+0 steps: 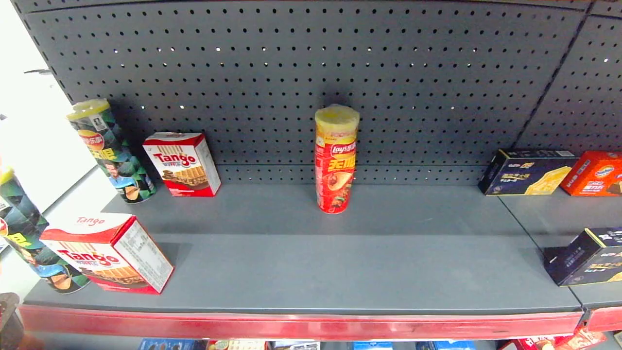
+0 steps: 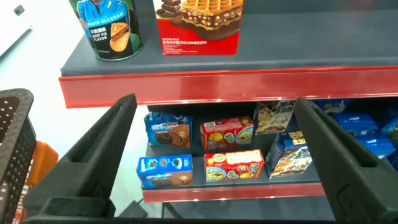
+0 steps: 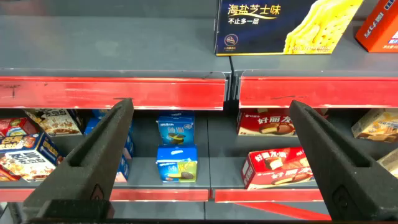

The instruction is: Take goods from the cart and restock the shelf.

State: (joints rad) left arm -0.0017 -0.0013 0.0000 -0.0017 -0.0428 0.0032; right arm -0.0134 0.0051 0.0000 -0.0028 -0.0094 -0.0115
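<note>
Red cylindrical crisp can with a yellow lid (image 1: 335,163) is standing upright mid-shelf on the grey metal shelf (image 1: 340,262), near its back edge and well apart from the rest. Toward the back left corner, a red-and-white wafer box (image 1: 182,163) is sitting beside a dark green can (image 1: 112,150). Left gripper (image 2: 216,104) is hanging below the shelf's front edge, jaws wide and empty; right gripper (image 3: 211,107) is doing likewise.

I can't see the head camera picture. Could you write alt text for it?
A red chip can stands alone in the middle of a grey shelf, before a pegboard. On the left are two green cans and two wafer boxes; on the right, dark blue boxes and an orange box.
</note>
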